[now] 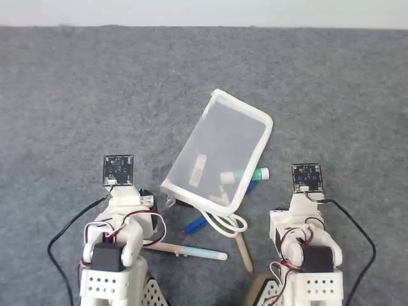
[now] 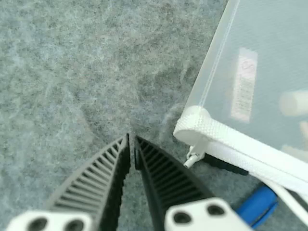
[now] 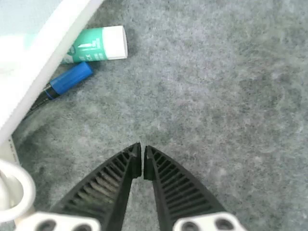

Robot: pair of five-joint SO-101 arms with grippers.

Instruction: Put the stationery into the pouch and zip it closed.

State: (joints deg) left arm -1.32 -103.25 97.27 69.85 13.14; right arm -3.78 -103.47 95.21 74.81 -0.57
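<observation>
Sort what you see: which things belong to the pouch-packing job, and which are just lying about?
Job: pouch, glue stick, blue pen, pale pen, pencil.
Lying about: grey mat, cables.

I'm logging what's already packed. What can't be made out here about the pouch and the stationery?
High view: pouch covers the blue pen mid-length.
High view: pale shapes behind the frosted wall; too blurred to identify.
Left wrist view: zip cut off beyond the zip pull; open or shut unclear.
</observation>
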